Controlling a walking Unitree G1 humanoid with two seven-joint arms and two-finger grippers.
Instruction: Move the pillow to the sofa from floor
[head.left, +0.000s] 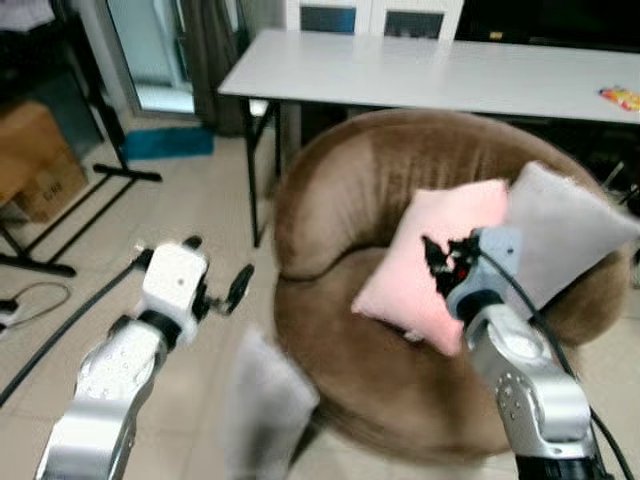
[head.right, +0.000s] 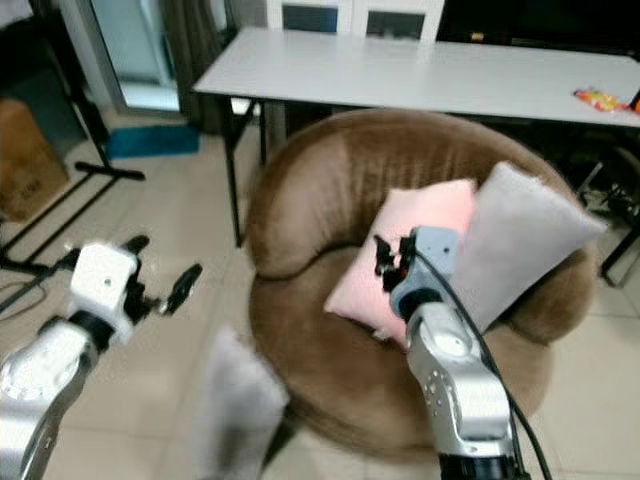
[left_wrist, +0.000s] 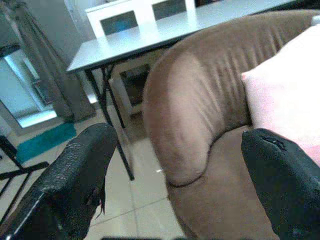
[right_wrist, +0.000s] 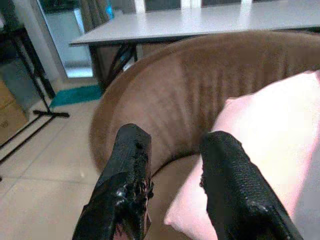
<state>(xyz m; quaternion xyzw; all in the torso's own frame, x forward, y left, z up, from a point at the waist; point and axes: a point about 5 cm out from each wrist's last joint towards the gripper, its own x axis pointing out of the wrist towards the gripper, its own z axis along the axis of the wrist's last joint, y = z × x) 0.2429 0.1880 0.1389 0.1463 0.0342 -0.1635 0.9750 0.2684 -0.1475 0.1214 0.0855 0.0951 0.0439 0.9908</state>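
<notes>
Pink pillow (head.left: 440, 262), grey pillow (head.left: 565, 232), brown sofa (head.left: 330, 200).

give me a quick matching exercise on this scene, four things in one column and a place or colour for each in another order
Things:
1. pink pillow
2. grey pillow
3. white table
4. left gripper

Places or colours:
A. stands behind the brown sofa
B. open, above the tiled floor beside the sofa
C. leans on the sofa's backrest, right of the other pillow
D. lies on the sofa seat, just in front of the right gripper

Pairs: 1-D, 2-C, 3-A, 4-B
</notes>
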